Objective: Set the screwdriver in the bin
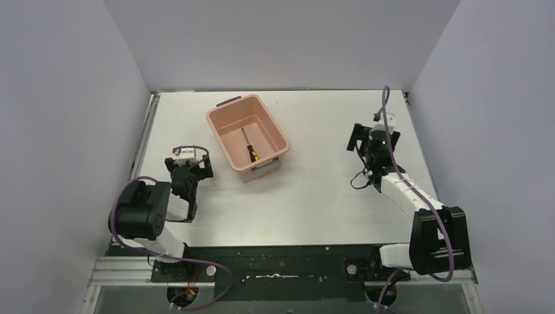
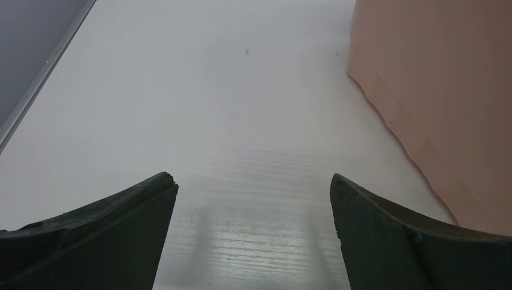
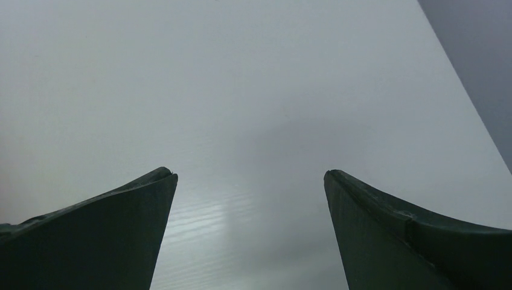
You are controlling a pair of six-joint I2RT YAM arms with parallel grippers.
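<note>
The salmon-pink bin [image 1: 220, 130] stands at the middle back of the table, grey handles at both short ends. The screwdriver [image 1: 249, 146] lies inside it on the floor, yellow-and-black handle toward the near end. My left gripper [image 1: 190, 163] is open and empty, low over the table just left of the bin's near end; its wrist view shows the bin's wall [image 2: 441, 90] at the right and bare table between the fingertips [image 2: 252, 181]. My right gripper [image 1: 358, 139] is open and empty over the table's right part, far from the bin; its wrist view [image 3: 250, 175] shows only bare table.
Grey walls enclose the table on the left, back and right. A metal rail [image 1: 147, 131] runs along the left edge. The arm bases stand at the near edge on a dark strip [image 1: 281, 261].
</note>
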